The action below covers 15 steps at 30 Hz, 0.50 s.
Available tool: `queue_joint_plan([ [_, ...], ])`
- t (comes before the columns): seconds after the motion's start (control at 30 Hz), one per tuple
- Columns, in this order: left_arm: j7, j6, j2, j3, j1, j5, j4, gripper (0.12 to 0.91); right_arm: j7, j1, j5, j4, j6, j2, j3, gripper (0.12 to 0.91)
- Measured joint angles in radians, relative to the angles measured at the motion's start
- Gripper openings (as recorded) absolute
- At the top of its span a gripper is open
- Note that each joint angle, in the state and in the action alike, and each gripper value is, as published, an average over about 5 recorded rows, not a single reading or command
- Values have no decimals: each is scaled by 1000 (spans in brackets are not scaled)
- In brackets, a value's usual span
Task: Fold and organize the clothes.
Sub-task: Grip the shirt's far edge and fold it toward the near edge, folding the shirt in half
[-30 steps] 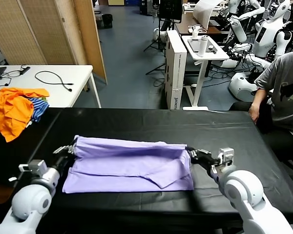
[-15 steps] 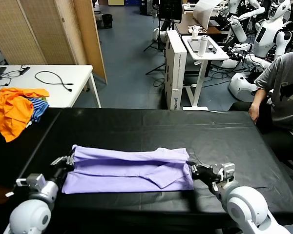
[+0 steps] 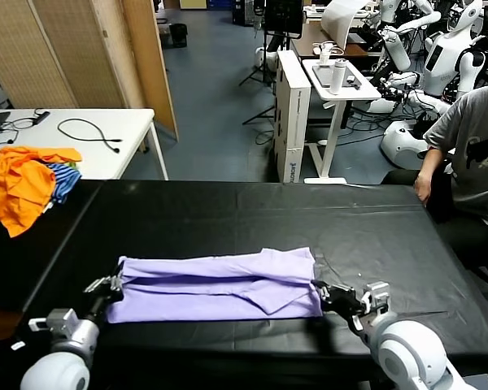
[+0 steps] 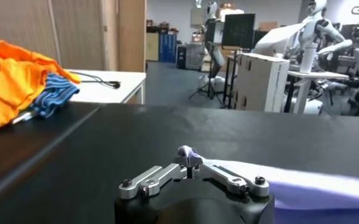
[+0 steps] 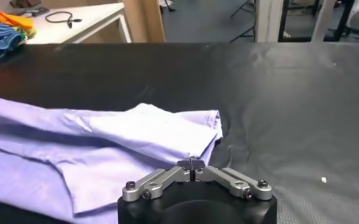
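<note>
Both claws are clamped tight on the lavender T-shirt point(image 3: 215, 286): left gripper point(image 3: 111, 284) pinches its left end, right gripper point(image 3: 319, 290) pinches the lower right corner. Shirt's folded into a long strip lying flat near the front edge of the black table point(image 3: 252, 211). Orange heap point(image 3: 20, 183) sits far left.

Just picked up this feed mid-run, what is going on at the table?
The robot is folding a lavender T-shirt on the black table. The left gripper and the right gripper are each shut on an end of the cloth, low at the near edge. The shirt lies as a long folded band. An orange and striped heap sits aside.
</note>
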Motion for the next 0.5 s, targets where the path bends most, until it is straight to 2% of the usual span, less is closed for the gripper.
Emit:
queue_joint_plan([
  [0.1,-21,9,-18,-9,10,8,-12,187,0,-5,1,7,0,-4,-2,168],
  [0.17,-34,16,-32,-14,19,19,-24,276,0,-11,1,14,0,-5,-3,245],
  [0.43,-61,6,-103,-16,79,110,-96,774,2,-13,9,31,0,1,8,742],
  [0.5,-67,2,-123,-20,96,118,-116,850,5,-4,22,34,0,7,15,830],
])
